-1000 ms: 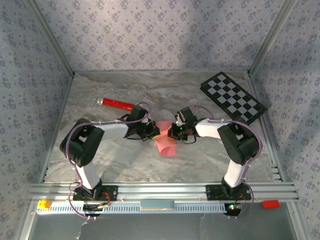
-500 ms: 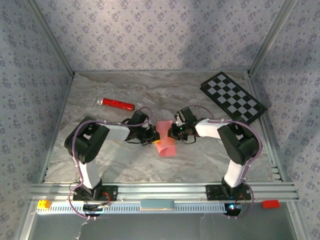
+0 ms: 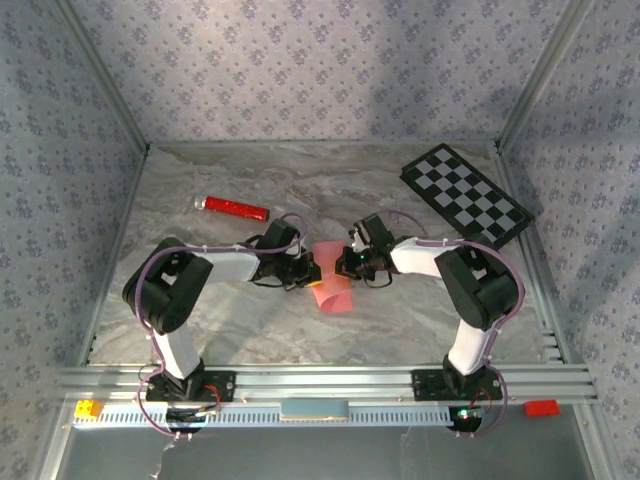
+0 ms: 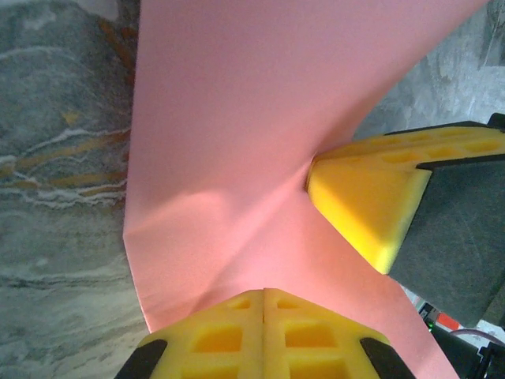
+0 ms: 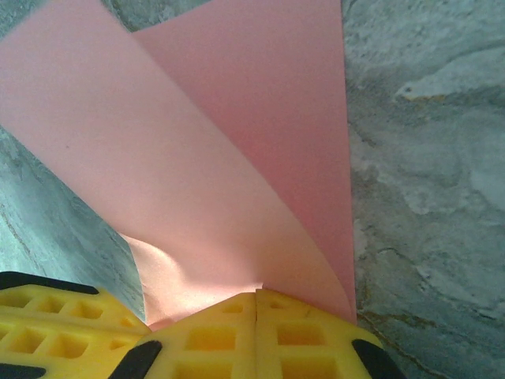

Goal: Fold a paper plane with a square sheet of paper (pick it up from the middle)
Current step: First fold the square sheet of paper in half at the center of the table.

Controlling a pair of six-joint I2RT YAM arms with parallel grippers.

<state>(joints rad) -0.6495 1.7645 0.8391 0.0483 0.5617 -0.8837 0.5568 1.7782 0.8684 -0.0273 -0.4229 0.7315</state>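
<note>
Floral-patterned walls (image 3: 300, 70) around a grey marbled tabletop (image 3: 250, 330)

"What sort of place is this, would you say?"

"A robotics lab, a test cell really. See the left arm (image 3: 170, 290) and the right arm (image 3: 482, 285), both bolted onto a slotted aluminium rail (image 3: 320, 380) at the near edge of the table (image 3: 250, 325)."

"The flowery walls (image 3: 300, 70) look homely, though."

"Only as a backdrop. They are flat panels set between bare metal posts (image 3: 100, 80), so the whole thing is a closed booth around a marble-patterned top."

"And the wiring?"

"Purple cables (image 3: 152, 268) loop openly along the arms, nothing tidied away. Then there's a black-and-white checkerboard (image 3: 468, 193) lying flat in the far right corner, which is lab kit, not furniture."
</note>
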